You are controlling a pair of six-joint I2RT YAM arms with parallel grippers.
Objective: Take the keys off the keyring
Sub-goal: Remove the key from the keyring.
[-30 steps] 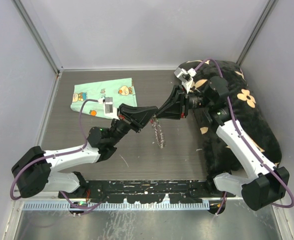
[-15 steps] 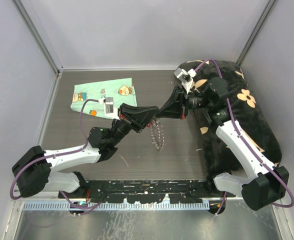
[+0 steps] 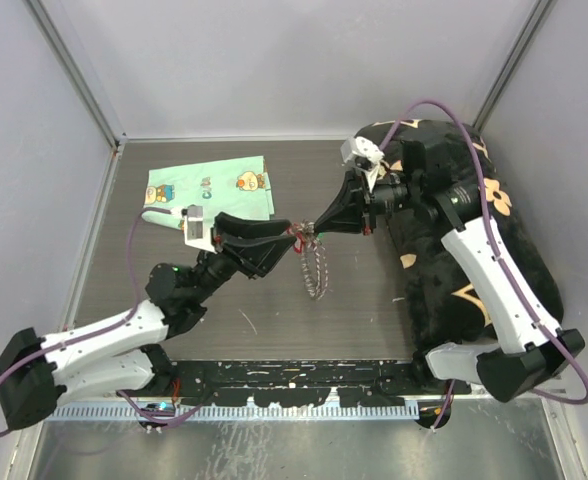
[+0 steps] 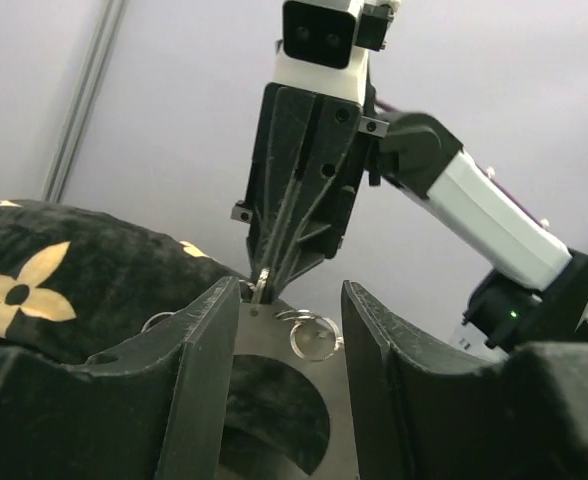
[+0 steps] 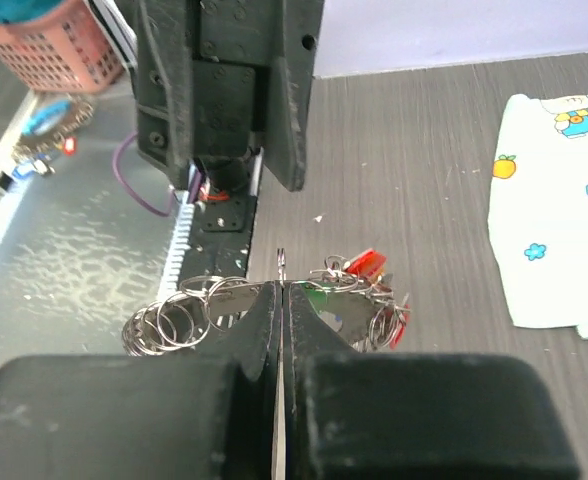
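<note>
Our right jaws pinch the keyring (image 3: 316, 270), which dangles above the surface (image 3: 274, 180); our left jaws gape just beside it. We should close them on one red key (image 5: 364, 263) only, then slide it off along the wire.

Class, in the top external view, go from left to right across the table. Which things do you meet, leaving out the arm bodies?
mint-green cloth → left gripper → keyring → black cushion
</note>
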